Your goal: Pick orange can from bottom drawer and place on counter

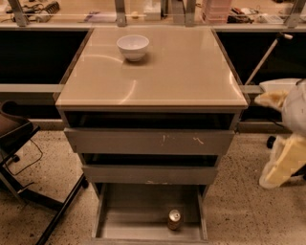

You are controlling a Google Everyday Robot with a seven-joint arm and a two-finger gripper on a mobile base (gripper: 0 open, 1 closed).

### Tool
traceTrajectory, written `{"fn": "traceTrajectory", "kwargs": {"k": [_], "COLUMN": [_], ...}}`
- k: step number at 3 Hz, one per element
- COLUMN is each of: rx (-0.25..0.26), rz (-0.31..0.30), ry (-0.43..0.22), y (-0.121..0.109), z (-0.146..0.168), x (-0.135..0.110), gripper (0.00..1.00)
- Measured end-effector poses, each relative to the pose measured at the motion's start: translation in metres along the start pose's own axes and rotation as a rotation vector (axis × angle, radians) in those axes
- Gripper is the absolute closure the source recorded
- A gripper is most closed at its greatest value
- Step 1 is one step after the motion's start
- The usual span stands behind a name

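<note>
The orange can [174,219] stands upright on the floor of the open bottom drawer [129,215], near its front edge and right of the middle. The beige counter [181,72] tops the grey cabinet above it. My gripper [282,165], white and pale yellow, hangs at the right edge of the camera view, beside the cabinet at about the height of the upper drawers. It is well away from the can and holds nothing that I can see.
A white bowl [133,47] sits on the counter's back left. Two upper drawers [148,141] are partly pulled out above the bottom one. A dark chair [19,139] stands at the left, with its legs near the drawer. A cluttered desk [71,14] runs along the back.
</note>
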State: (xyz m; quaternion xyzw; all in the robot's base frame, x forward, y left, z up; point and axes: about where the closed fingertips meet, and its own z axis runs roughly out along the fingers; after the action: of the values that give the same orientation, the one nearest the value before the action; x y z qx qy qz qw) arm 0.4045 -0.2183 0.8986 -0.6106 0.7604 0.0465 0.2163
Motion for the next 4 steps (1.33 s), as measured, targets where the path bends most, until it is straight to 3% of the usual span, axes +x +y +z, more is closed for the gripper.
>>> {"fn": "traceTrajectory", "kwargs": {"k": [2, 4], "rx": [-0.11, -0.102], "rz": [0.191, 0.446], "ry": [-0.299, -0.357], "y": [0.053, 0.05], "z": [0.146, 0.291], "x": [0.085, 0.161], "gripper": [0.0, 0.0]}}
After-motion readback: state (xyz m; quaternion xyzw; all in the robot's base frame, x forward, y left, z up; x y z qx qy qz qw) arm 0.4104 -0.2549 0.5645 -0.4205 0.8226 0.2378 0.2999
